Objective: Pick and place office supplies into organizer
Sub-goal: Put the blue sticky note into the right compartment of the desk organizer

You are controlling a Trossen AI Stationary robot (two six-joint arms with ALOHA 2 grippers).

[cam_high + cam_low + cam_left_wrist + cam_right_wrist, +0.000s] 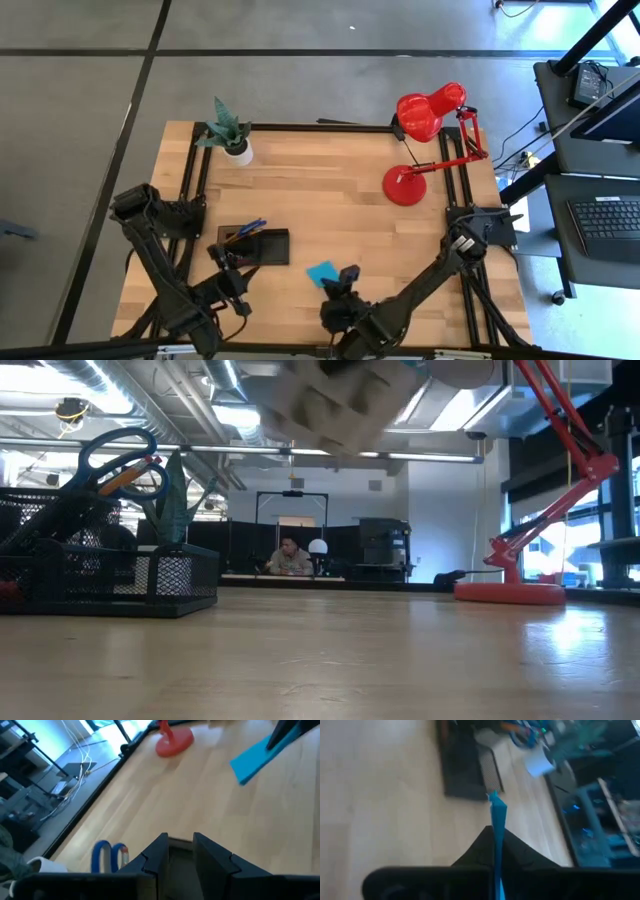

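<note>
The black mesh organizer [262, 246] stands left of the table's middle, about midway between the far and near edges. Blue-handled scissors [115, 452], an orange pencil and pens stick up out of it. My right gripper [343, 279] is just right of the organizer, shut on the blue sticky-note pad [322, 272]. The right wrist view shows the pad [497, 812] edge-on, with the organizer [462, 765] ahead of it. My left gripper [226, 264] hovers at the organizer's near left corner, open and holding nothing [181, 851]. The scissors' handles [107, 856] show just beside its fingers. My right gripper pinches the blue pad between its two fingers at one edge [496, 842], the fingers flat on its two faces. The pad juts out past the fingertips toward the organizer. It is lifted clear of the table and tilted [252, 759].
A red desk lamp [425, 140] stands at the far right, its base [404, 186] on the table. A potted green plant [232, 135] is at the far left. Bare wood lies between them and along the near edge. A person sits in the room beyond [290, 556].
</note>
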